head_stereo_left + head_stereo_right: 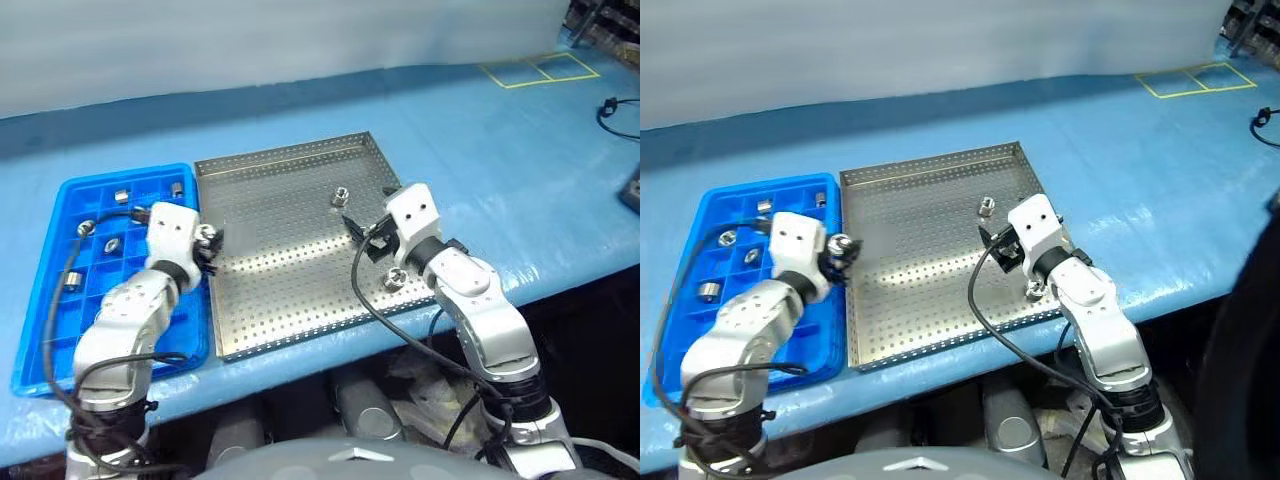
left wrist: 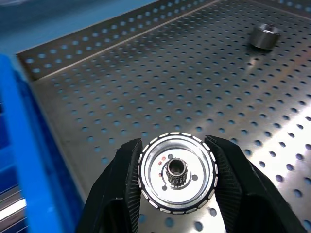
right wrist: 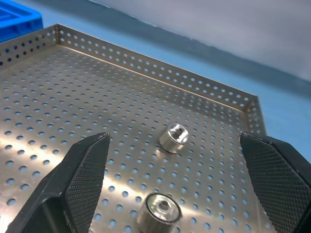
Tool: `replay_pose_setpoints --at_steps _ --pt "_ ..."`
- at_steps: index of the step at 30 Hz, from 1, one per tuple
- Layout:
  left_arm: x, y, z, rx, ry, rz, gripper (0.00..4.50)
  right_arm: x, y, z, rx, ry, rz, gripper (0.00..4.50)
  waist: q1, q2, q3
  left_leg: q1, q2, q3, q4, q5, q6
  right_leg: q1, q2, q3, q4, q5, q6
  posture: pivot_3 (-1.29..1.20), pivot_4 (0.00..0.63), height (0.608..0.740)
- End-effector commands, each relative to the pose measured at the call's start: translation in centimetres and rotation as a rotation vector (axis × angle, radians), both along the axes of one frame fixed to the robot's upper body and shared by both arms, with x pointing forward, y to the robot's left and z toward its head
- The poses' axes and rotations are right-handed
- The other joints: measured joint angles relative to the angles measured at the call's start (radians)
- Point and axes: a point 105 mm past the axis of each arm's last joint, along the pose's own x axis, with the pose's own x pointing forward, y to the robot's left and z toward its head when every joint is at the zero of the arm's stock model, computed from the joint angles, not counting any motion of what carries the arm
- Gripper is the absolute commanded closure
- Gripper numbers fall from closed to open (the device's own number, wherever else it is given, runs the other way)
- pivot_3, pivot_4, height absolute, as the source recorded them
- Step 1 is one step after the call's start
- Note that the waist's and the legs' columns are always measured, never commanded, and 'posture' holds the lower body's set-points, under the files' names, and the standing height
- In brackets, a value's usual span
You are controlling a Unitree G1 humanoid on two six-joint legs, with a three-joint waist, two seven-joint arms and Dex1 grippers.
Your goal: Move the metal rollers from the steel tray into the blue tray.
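Blue tray (image 1: 60, 330), at the left of the counter (image 1: 500, 170): several rollers already sit in its compartments, among them one (image 1: 121, 196) near the far edge.

Left gripper (image 2: 176, 187): clamped on a roller (image 2: 176, 174), held above the steel tray's left margin, just beside the blue tray. Delivery not yet made.

Steel tray (image 1: 290, 310), centre: two loose rollers remain, one (image 1: 341, 194) toward the far side and one (image 1: 394, 279) at the near right.

Right gripper (image 3: 180, 179): jaws wide apart, empty, poised over those two.

Assessment: task well advanced; one roller in transit, two outstanding.
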Motion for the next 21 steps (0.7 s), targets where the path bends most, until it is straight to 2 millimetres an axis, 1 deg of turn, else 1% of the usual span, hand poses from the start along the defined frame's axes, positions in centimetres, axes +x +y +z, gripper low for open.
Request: replay_pose_setpoints --at_steps 1,4,7,9,11,13,15,16,19,21 --pt "-2.4 4.2 2.3 0.105 -0.052 0.208 2.54 0.1 1.2 0.9 0.006 -0.033 0.065 0.0 0.018 0.0 0.0 0.0 0.0 0.0 0.0 0.0 0.0 0.0 0.0 0.0 0.0 0.0 0.0 -0.11 0.15 0.74" --pt "-4.4 6.3 3.3 0.135 -0.055 0.297 2.54 0.3 1.9 0.7 0.004 -0.024 0.099 0.0 0.056 -0.001 0.0 -0.001 0.0 0.0 -0.001 0.0 0.0 -0.001 0.0 0.0 0.0 0.0 -0.001 -0.07 0.15 0.74" --pt "-6.8 8.2 3.6 0.19 -0.015 0.332 2.54 0.5 2.6 0.6 0.005 -0.018 0.133 0.0 0.098 -0.001 0.0 -0.002 0.0 0.0 -0.001 0.0 0.0 -0.003 -0.001 -0.001 0.0 -0.001 -0.002 -0.04 0.15 0.74" --pt "-8.2 9.7 3.7 0.229 0.018 0.376 2.54 0.6 2.9 0.5 0.006 -0.015 0.146 0.0 0.119 -0.002 0.0 -0.002 0.001 0.001 -0.001 0.0 -0.001 -0.004 -0.001 -0.001 0.001 -0.001 -0.003 0.0 0.15 0.74" --pt "-9.5 10.6 3.3 0.248 0.062 0.399 2.54 0.7 3.1 0.4 0.006 -0.012 0.159 0.0 0.144 -0.002 0.0 -0.001 0.001 0.001 -0.002 0.0 -0.001 -0.004 -0.002 -0.002 0.001 -0.003 -0.005 0.0 0.15 0.74" --pt "-10.1 10.8 2.7 0.226 0.088 0.403 2.54 0.8 3.4 0.4 0.009 -0.011 0.17 0.0 0.167 -0.002 0.0 -0.001 0.001 0.001 -0.002 0.0 -0.002 -0.004 -0.003 -0.004 0.001 -0.006 -0.01 0.03 0.15 0.74" --pt "-10.4 10.8 1.8 0.204 0.118 0.407 2.54 0.8 3.6 0.4 0.012 -0.012 0.179 0.0 0.187 -0.002 0.0 -0.001 0.001 0.0 -0.002 0.0 -0.002 -0.003 -0.003 -0.005 0.001 -0.006 -0.011 0.03 0.15 0.74" --pt "-10.4 10.5 1.1 0.186 0.135 0.399 2.54 0.9 3.7 0.4 0.013 -0.012 0.182 0.0 0.195 -0.003 0.0 -0.001 0.001 0.0 -0.001 0.0 -0.002 -0.003 -0.003 -0.005 0.001 -0.006 -0.011 0.03 0.15 0.74" --pt "-10.2 9.9 -0.4 0.158 0.173 0.386 2.54 0.9 3.9 0.5 0.015 -0.014 0.19 0.0 0.208 -0.004 -0.001 0.0 0.001 0.0 -0.001 0.0 -0.002 -0.001 -0.003 -0.006 0.0 -0.006 -0.011 0.02 0.15 0.74" --pt "-10.0 9.9 -0.8 0.152 0.181 0.382 2.54 0.8 3.8 0.5 0.014 -0.015 0.189 0.0 0.21 -0.004 -0.001 0.0 0.001 -0.001 -0.001 0.0 -0.002 0.0 -0.003 -0.006 0.0 -0.006 -0.011 0.01 0.15 0.74"
